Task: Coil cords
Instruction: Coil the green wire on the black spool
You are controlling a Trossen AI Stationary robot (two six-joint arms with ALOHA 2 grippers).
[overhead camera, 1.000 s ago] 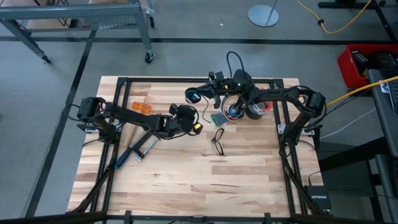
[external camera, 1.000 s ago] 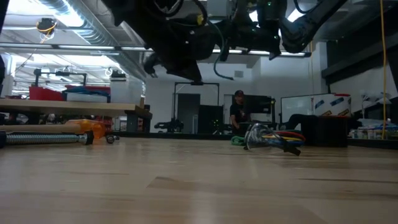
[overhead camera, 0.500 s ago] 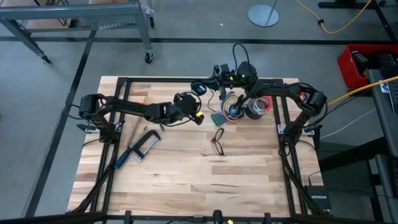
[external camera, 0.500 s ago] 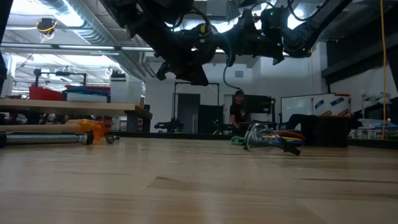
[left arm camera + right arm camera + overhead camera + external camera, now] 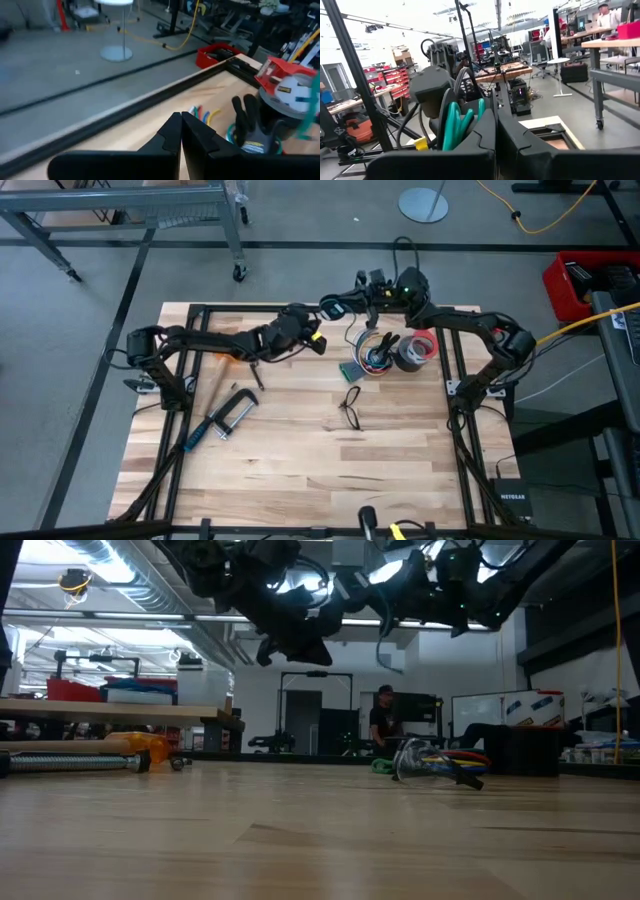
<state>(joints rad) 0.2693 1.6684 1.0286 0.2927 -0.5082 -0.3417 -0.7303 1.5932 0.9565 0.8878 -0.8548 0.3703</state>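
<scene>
Teal and thin, the cord (image 5: 384, 638) is off the wood, up in the air near the table's 12 o'clock edge. A short curve of it hangs below the arms in the low view. A small yellow tag (image 5: 319, 338) sits on the left gripper (image 5: 310, 340).

That gripper reaches in from 9 o'clock. In its wrist view the two dark fingers (image 5: 170, 137) are pressed together. Whether the cord is pinched between them cannot be told.

The right gripper (image 5: 338, 306) hangs just beside it, towards 1 o'clock, on an arm that comes round from 3 o'clock. Its fingers (image 5: 485, 132) are also together. A teal loop (image 5: 462, 122) and dark cable show close over them, but what they clamp is not clear.

Towards 4 o'clock of the two grippers, on the table (image 5: 300, 480), lies the bundle of multicoloured wires (image 5: 375, 355). A small green square (image 5: 350, 370) touches the bundle's 8 o'clock side, and a red and grey tape roll (image 5: 418, 350) lies at its 3 o'clock.

Near the table's middle lie the spectacle-shaped wire loops (image 5: 349, 408), well apart from the cord.

At 8 o'clock of the left gripper rests the metal clamp (image 5: 222, 420). An orange object (image 5: 150, 745) lies under the left arm.

Beyond the table, a person (image 5: 383, 715) stands far back in the room.
</scene>
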